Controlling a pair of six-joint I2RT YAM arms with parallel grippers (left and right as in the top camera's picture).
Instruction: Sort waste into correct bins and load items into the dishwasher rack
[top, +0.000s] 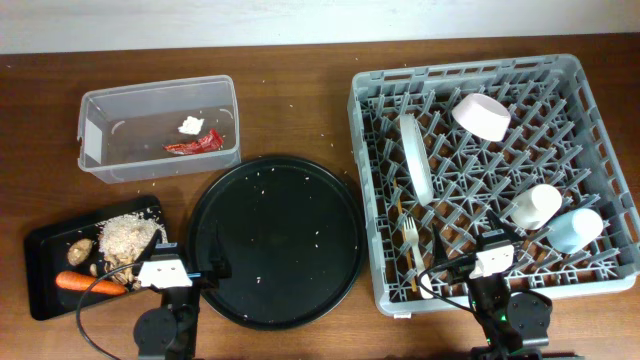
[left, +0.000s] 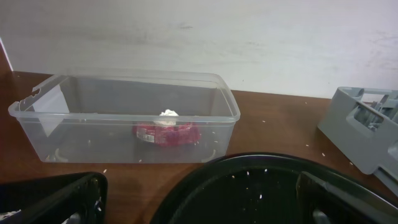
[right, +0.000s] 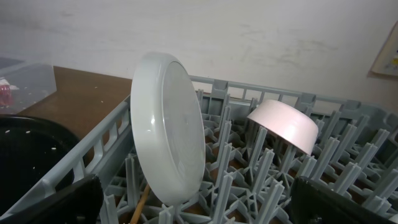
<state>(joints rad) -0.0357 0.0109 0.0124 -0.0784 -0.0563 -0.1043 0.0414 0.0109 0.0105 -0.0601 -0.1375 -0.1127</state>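
Clear tub (left: 93, 134) carries white label (left: 50, 104); print on red wrapper (left: 166, 133) blurred.

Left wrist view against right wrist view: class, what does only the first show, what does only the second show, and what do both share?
Only the left wrist view: the white label on the clear tub. Only the right wrist view: the white plate standing on edge and the tilted white bowl, among the pegs. Both: that tub with the red wrapper, the round black tray, the grey rack and the wooden table.
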